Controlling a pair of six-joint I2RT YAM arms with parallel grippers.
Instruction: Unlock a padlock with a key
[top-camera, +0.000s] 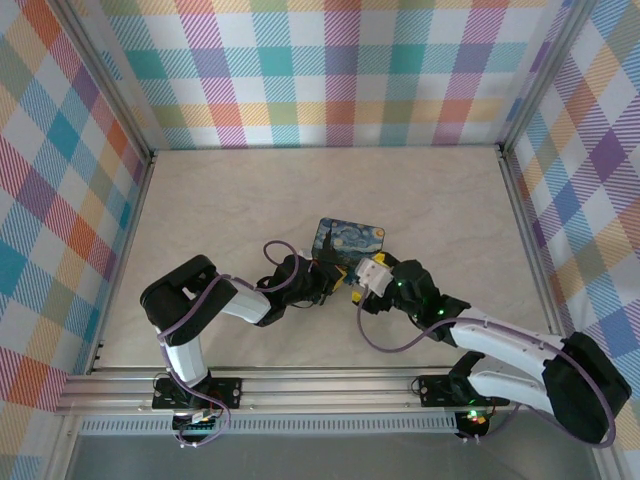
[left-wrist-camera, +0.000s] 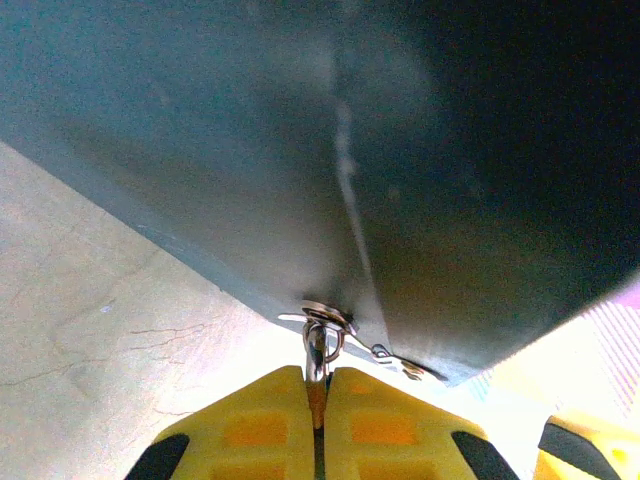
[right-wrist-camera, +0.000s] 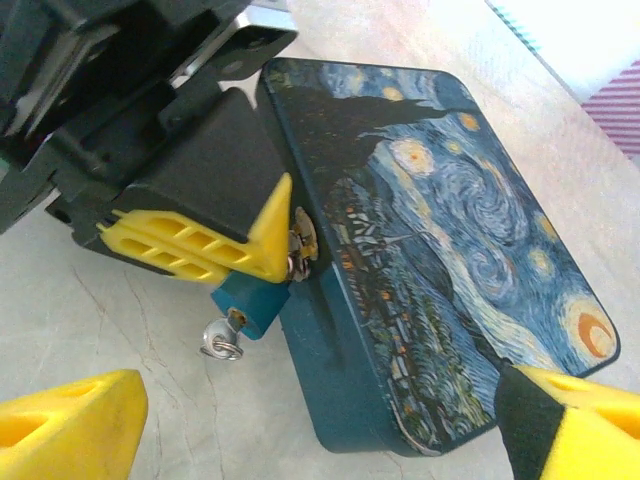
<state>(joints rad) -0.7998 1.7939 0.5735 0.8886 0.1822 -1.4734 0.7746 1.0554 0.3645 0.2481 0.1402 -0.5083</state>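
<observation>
Bright, even light from above leaves only soft shadows on the table, the left wrist view sits dim and blurry against the painted tin, and the right wrist view blows out pale at its top-right corner.

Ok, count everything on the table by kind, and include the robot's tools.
Night-sky painted tin: 1
Padlock: 1
Key: 1
Tools: 2 (left tool, right tool)
Total: 5
</observation>
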